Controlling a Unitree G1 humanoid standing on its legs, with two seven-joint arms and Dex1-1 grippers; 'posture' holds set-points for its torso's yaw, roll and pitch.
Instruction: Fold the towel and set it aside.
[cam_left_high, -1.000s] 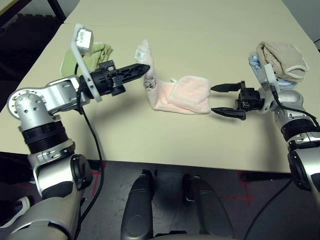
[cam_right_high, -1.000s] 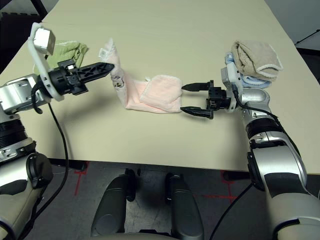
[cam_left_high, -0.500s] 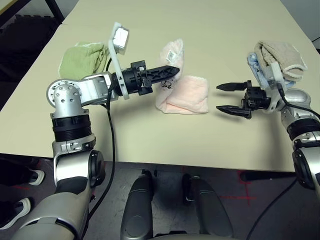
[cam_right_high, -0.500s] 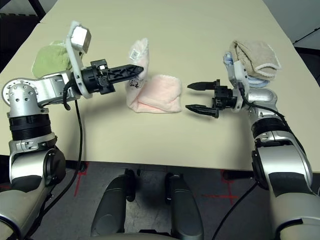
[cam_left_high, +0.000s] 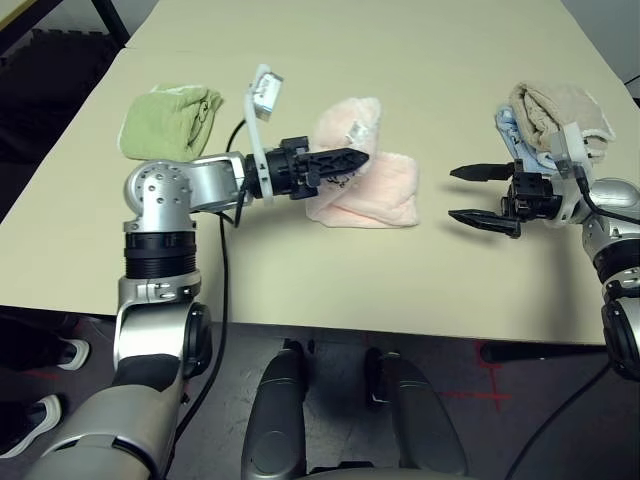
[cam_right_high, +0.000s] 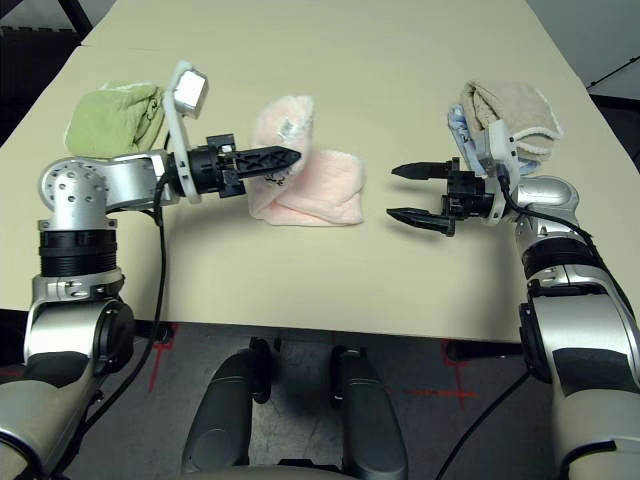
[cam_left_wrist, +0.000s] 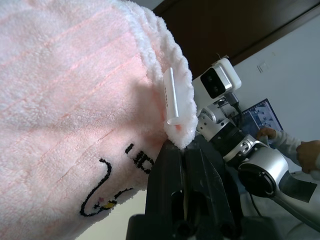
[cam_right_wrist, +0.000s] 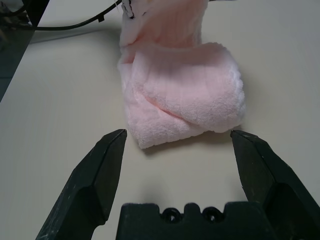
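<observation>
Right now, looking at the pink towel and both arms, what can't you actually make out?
- Pink towel: its underside is hidden against the table.
- Dark motif: too partial in the left wrist view to read.
- Blue towel: mostly hidden under the beige towel.

Green towel (cam_left_high: 168, 120) at table's (cam_left_high: 330, 290) left; beige-and-blue towel pile (cam_left_high: 556, 118) at right.

I see a pale pink towel (cam_left_high: 370, 190) with a black embroidered motif, a light green towel (cam_left_high: 168, 120), and a beige towel (cam_left_high: 560, 110) over blue.
</observation>
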